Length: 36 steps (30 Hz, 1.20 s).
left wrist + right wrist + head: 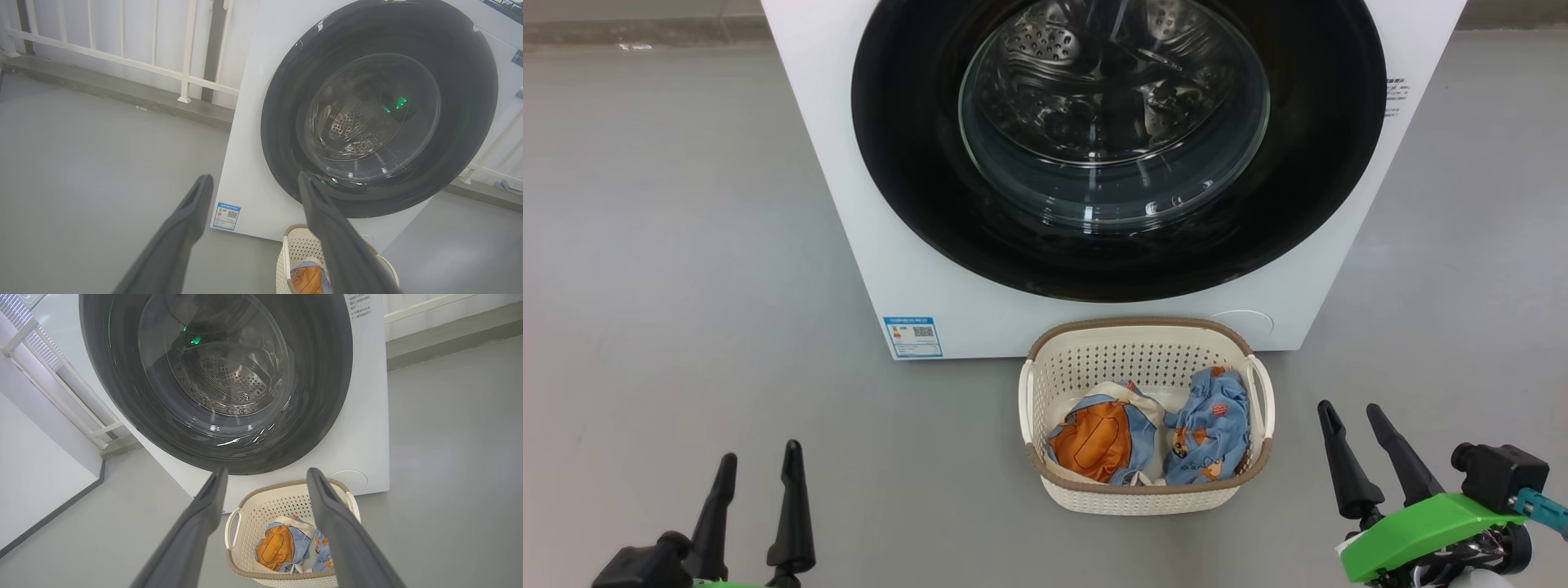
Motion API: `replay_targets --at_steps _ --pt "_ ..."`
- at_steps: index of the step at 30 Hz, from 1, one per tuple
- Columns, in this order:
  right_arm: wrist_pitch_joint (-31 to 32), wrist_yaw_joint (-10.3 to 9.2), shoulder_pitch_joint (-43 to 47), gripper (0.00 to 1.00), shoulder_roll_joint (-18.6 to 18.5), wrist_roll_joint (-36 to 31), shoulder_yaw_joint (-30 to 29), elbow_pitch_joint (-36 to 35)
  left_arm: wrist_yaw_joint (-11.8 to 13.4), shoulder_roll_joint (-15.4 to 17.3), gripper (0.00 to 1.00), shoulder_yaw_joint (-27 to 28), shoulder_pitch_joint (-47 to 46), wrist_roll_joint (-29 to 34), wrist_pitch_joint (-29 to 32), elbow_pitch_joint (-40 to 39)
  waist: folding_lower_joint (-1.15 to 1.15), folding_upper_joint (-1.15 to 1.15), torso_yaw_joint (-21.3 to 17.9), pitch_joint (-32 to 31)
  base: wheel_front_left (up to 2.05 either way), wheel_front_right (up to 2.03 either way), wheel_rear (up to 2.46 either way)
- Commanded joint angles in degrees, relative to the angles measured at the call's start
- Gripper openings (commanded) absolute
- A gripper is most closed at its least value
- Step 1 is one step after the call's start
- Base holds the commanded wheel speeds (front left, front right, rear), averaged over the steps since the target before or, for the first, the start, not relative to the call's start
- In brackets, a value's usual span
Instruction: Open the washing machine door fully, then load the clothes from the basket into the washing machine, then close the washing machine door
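Washing machine (849,245) sits with its door (907,163) shut; the basket (1143,327) stands just before it, clothes (1209,433) heaped inside. Left gripper (758,453) and right gripper (1349,407) hang spread and empty, either side of the basket. Risk: fingers may slip off the glossy door, whose handle I cannot make out.

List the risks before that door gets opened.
The basket sits close in front of the shut washing machine door, so the swinging door or an arm may knock it. The door's glossy face shows no handle, so the jaws may slip. The clothes lie bunched in two heaps, and one grab may leave some behind.
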Motion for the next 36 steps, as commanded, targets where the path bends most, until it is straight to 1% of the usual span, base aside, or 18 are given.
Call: replay_targets --at_steps 1,18,36 --pt "-1.11 0.30 -2.47 1.00 -1.26 -1.94 1.08 -1.25 0.03 1.29 1.00 1.25 -2.14 1.99 -1.00 -1.47 0.00 0.00 -0.02 -0.02 0.00 0.00 0.00" --pt "-3.90 0.34 -0.22 1.00 -1.47 -11.60 0.16 -0.84 0.03 2.13 1.00 0.84 -2.38 10.76 -3.80 1.54 0.00 0.00 -0.35 -0.64 0.00 0.00 0.00" --pt "-3.90 0.34 1.31 1.00 -0.28 -12.03 -1.95 -1.08 0.03 2.07 1.00 1.92 -2.25 9.65 -3.80 3.63 0.00 0.00 -0.81 -1.06 0.00 0.00 0.00"
